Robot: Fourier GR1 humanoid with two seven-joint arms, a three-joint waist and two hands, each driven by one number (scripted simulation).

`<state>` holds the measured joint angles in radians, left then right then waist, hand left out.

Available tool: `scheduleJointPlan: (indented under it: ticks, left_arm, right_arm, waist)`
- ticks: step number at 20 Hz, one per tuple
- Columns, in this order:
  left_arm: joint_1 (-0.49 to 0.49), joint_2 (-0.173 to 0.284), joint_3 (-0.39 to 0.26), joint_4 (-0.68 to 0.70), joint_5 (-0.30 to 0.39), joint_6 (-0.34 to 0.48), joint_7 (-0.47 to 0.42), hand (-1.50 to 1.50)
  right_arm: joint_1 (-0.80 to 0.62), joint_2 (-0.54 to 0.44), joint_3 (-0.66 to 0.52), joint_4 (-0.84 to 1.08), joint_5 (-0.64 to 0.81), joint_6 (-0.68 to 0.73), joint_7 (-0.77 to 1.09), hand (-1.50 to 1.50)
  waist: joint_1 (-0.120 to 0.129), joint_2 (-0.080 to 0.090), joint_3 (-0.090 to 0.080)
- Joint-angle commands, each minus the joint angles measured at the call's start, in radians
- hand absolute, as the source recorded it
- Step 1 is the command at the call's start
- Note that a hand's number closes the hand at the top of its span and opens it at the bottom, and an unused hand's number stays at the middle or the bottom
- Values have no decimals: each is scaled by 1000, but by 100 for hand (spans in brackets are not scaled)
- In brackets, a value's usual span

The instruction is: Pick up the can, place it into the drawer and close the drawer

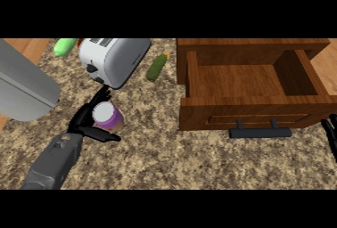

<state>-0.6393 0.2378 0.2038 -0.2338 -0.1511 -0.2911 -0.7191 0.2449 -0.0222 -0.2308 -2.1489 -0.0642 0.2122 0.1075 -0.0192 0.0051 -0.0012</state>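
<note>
The robot's left hand is open round a purple can w/ a white top, fingers behind it on the hand's left, thumb hooked in front. The can stands upright on the speckled counter, inside the open hand. Just beyond the fingertips sits a white toaster; a green cucumber lies further right of it, and a lighter green item shows at the toaster's far left. Well to the hand's right, the wooden drawer stands open, its dark handle facing the near edge. The right hand shows only as dark fingers at the right edge; can't tell whether open or closed. A grey appliance fills the area beyond and left of the hand.
</note>
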Motion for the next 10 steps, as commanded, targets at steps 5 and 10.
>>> scheduleJointPlan:
  ticks: [5, 10]
  left_arm:
    - [-10, -22, -16, -5, -14, -14, -38, -150]
    - [-27, -63, -16, 11, -15, -5, -49, 150]
  right_arm:
    - [-54, -50, -74, 50, -66, 22, 29, -150]
    - [-46, -14, -22, -32, -41, -18, 75, -150]
  waist:
    - [4, -1, 0]
    - [1, 0, 0]
